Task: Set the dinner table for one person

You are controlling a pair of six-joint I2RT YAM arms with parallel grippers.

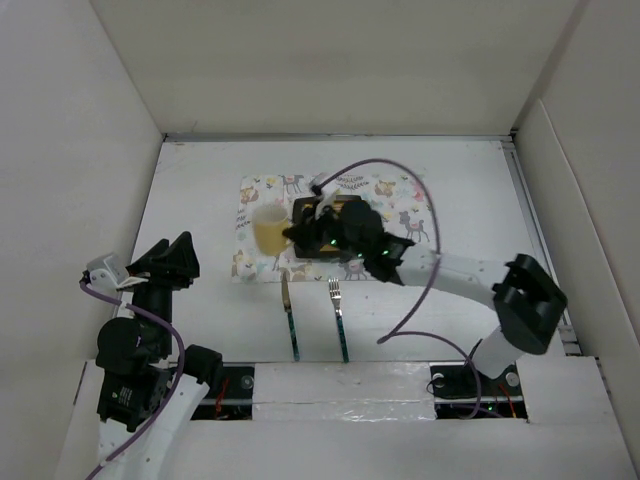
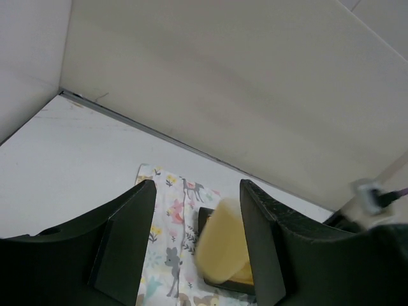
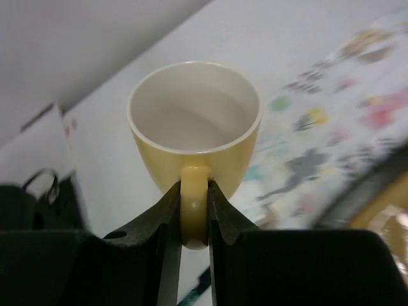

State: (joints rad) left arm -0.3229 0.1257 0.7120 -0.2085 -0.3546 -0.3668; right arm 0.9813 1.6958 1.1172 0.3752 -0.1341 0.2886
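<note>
top view, centre: plate mostly hidden under right arm | left wrist view, bottom: mug blurred, right side hidden by gripper finger, covering plate | right wrist view, lower right: plate blurred, cropped; placemat print smeared

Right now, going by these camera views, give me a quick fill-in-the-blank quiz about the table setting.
1. The right gripper pinches the mug by its ____.
2. The left gripper has its jaws ____, holding nothing.
3. In the top view, the fork lies to the ____ of the knife on the dinner table.
Missing words: handle; open; right.
</note>
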